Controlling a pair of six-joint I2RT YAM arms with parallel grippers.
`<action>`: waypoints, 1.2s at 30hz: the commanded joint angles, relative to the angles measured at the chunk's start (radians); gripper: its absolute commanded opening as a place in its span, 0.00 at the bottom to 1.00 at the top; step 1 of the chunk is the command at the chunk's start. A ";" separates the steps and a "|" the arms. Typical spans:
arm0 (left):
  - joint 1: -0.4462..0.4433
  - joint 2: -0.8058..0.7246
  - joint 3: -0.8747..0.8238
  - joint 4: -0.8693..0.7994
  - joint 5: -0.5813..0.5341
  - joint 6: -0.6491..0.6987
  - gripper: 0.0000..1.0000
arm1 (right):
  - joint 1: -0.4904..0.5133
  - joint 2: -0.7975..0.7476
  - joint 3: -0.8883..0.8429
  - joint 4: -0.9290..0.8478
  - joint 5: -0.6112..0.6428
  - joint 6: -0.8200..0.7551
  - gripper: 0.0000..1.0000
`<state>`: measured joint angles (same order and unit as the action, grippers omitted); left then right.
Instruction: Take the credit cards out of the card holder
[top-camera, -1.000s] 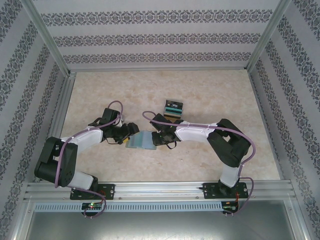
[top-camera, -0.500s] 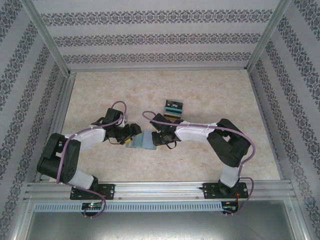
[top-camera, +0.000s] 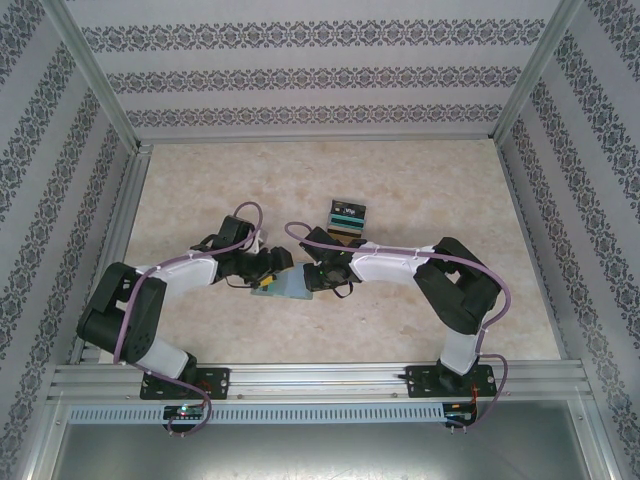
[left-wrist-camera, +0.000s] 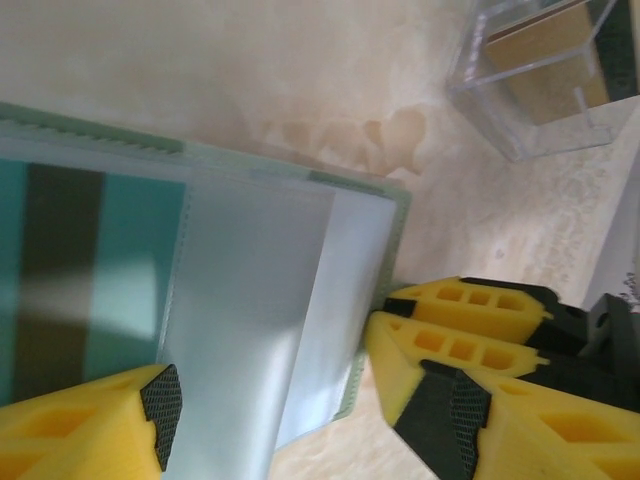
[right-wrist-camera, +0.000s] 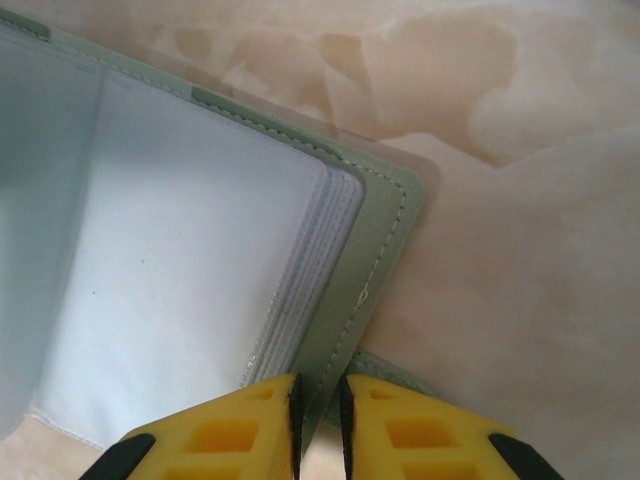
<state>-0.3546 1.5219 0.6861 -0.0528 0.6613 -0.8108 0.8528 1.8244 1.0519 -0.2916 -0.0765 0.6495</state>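
The card holder (top-camera: 290, 285) lies open between the two grippers, with a dull-green cover (right-wrist-camera: 385, 250) and pale blue-grey sleeves (left-wrist-camera: 250, 300). A teal card (left-wrist-camera: 60, 270) with a dark stripe sits inside a sleeve on its left half. My left gripper (left-wrist-camera: 295, 410) is open, its fingers astride the sleeves from the left (top-camera: 268, 270). My right gripper (right-wrist-camera: 318, 400) is shut on the cover's right edge (top-camera: 315, 277); its yellow fingers (left-wrist-camera: 460, 310) show at the holder's corner. A staggered pile of black, teal and tan credit cards (top-camera: 346, 218) rests farther back.
In the left wrist view a clear plastic case (left-wrist-camera: 540, 70) with a tan card stands just beyond the holder. The marbled table (top-camera: 430, 190) is bare to the back and sides. Metal frame rails (top-camera: 120, 220) border it.
My left gripper has slid right onto the holder's left half, and its arm has stretched out. The right gripper has held its place on the cover.
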 joint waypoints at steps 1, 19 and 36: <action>-0.020 0.021 0.017 0.113 0.055 -0.053 0.74 | 0.000 0.022 0.000 0.016 -0.019 0.004 0.22; -0.070 0.078 0.059 0.256 0.114 -0.163 0.73 | -0.008 0.015 -0.013 0.032 -0.018 0.013 0.22; -0.058 -0.043 0.128 0.201 0.108 -0.188 0.73 | -0.018 0.002 -0.029 0.041 -0.017 0.018 0.23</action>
<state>-0.4122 1.5436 0.7612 0.1600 0.7593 -1.0115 0.8352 1.8244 1.0405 -0.2436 -0.0822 0.6598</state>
